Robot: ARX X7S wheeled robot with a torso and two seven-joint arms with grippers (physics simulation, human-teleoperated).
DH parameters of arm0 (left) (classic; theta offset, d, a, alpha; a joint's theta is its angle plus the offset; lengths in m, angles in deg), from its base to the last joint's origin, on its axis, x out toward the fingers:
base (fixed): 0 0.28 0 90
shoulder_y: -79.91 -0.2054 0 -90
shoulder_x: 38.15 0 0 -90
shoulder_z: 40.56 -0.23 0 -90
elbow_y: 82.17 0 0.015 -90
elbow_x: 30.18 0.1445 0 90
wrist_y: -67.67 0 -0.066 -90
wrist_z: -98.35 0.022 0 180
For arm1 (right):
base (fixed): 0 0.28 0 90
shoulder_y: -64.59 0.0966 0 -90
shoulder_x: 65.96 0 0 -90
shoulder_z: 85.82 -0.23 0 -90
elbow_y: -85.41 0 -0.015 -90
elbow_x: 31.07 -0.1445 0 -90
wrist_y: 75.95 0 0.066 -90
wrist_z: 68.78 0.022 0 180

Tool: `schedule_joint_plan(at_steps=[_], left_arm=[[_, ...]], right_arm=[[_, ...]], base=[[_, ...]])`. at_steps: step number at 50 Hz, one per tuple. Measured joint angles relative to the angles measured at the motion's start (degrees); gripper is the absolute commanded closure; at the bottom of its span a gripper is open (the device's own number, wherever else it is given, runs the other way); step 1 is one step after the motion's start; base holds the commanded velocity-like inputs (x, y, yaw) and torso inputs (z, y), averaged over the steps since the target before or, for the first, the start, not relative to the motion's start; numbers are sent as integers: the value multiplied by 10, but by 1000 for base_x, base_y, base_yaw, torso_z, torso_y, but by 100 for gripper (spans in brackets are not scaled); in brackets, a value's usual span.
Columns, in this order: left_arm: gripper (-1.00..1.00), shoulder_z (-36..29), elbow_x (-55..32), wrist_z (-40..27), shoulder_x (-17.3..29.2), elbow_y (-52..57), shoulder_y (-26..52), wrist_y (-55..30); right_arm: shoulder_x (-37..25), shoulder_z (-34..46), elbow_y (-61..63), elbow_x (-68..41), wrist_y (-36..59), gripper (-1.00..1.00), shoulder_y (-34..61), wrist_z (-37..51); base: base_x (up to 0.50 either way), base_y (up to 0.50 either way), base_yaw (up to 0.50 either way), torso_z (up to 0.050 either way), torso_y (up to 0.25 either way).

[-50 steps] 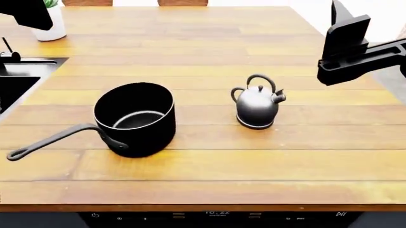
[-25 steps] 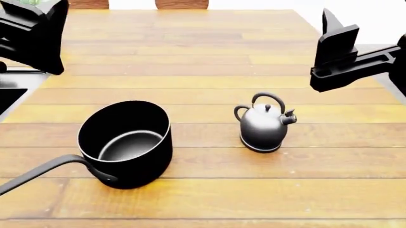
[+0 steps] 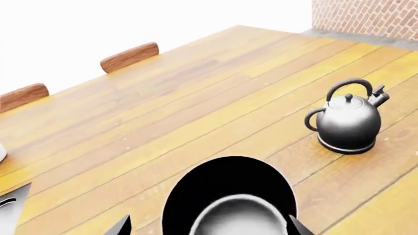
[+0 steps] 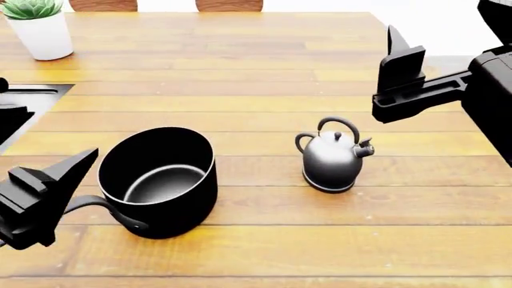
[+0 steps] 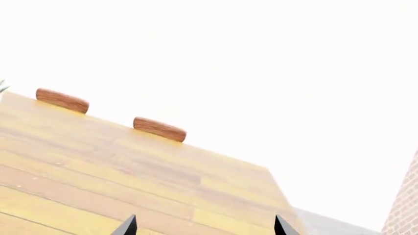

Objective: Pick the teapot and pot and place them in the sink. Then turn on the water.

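1. Left gripper [image 4: 56, 180] low at the near left of the wooden counter [image 4: 264, 72], just beside the pot [image 4: 160, 180]; fingers spread apart, grasping nothing. From the left wrist view, both fingertips [image 3: 121, 226] flank the pot [image 3: 228, 200] rim, one on each side, without visible contact.
2. Right gripper [image 4: 397, 57] raised above the counter's right side, well apart from the teapot [image 4: 332, 157]; fingertips [image 5: 127, 226] spread wide in the right wrist view, nothing between them.
3. Pot upright on the counter, near-left of centre, grey glossy inside showing, long handle [image 4: 104, 207] pointing toward the near left and partly hidden behind the left gripper.
4. Teapot upright to the right of the pot, apart from it, arched loop handle on top, spout toward the right; seen also in the left wrist view [image 3: 346, 125].
5. Sink [image 4: 20, 111] only partly in view at the far-left edge, set into the counter; faucet barely visible, cannot tell about water.
6. White plant pot [image 4: 44, 33] with a green succulent at the far left, beyond the sink.
7. Two wooden chair backs [image 5: 156, 128] past the counter's far edge.
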Motion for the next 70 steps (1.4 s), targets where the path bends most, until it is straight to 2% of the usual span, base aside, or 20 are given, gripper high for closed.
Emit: schedule_joint_plan(at_steps=[7, 17, 29, 37, 43, 52, 70], left_arm=[[-100, -53, -8, 9, 9, -18, 41, -20], [-100, -172, -34, -13, 0, -66, 154, -60], [-100, -364, -88, -31, -13, -136, 335, -99], [-100, -507, -101, -10, -33, -189, 475, -109], [-100, -584, -103, 7, -46, -215, 546, -109], [-100, -650, -94, 25, -44, -223, 579, -101], [-100, -730, -106, 30, -36, -202, 587, -102]], right_arm=[[4, 1, 4, 13, -3, -100, -12, -8], [8, 0, 8, 31, -8, -100, -26, -21], [12, -2, 9, 53, -13, -100, -40, -38], [12, -5, 12, 73, -20, -100, -57, -54], [11, -9, 14, 85, -26, -100, -70, -64], [7, -13, 19, 94, -33, -100, -83, -72], [6, -12, 21, 118, -46, -100, -104, -89]], base=[[0, 0, 0, 0, 0], [0, 0, 0, 0, 0], [0, 0, 0, 0, 0], [0, 0, 0, 0, 0], [0, 0, 0, 0, 0], [0, 0, 0, 0, 0], [0, 0, 0, 0, 0]])
